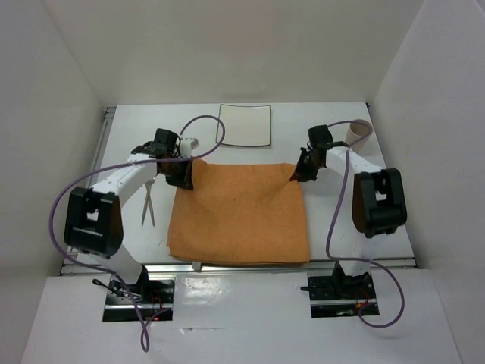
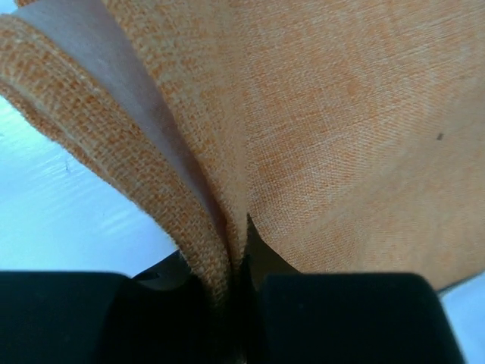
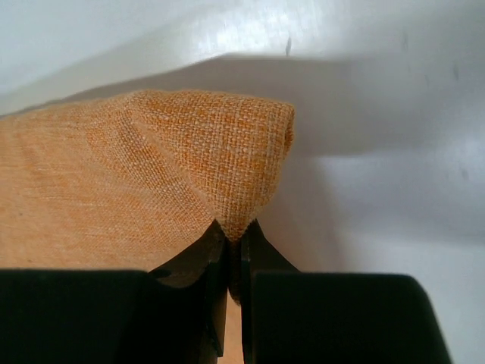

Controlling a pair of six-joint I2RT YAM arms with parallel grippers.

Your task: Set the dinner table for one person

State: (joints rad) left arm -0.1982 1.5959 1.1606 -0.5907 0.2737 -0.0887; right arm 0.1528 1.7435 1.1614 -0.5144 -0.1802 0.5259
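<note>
- The left end effector (image 1: pixel 180 173) is clamped on the far left corner of the orange cloth (image 1: pixel 239 216). The left wrist view shows a thick fold of cloth pinched tight between the jaws.
- The right end effector (image 1: pixel 301 171) is clamped on the far right corner of the same cloth. The right wrist view shows just the tip of the corner squeezed between the jaws.
- The cloth looks soft and floppy. Most of it lies flat, and only the two far corners look a little lifted.
- The worktop (image 1: pixel 288 125) is right under the cloth and under everything else. It fills the middle of the top view, with white walls around it.
- I think the worktop is hard, heavy and smooth. It stays put, so there is nowhere to grab it. The arms only need to put things down on it gently.
- The cloth may slide on such a smooth top.
- The worktop is big, white, flat and shaped like a box lid, with silver rails along its edges.
- A white plate (image 1: pixel 245 123) sits just past the far edge of the cloth.
- A tan cup (image 1: pixel 359 133) stands at the far right.
- A thin metal tool (image 1: pixel 148 205) lies left of the cloth.
</note>
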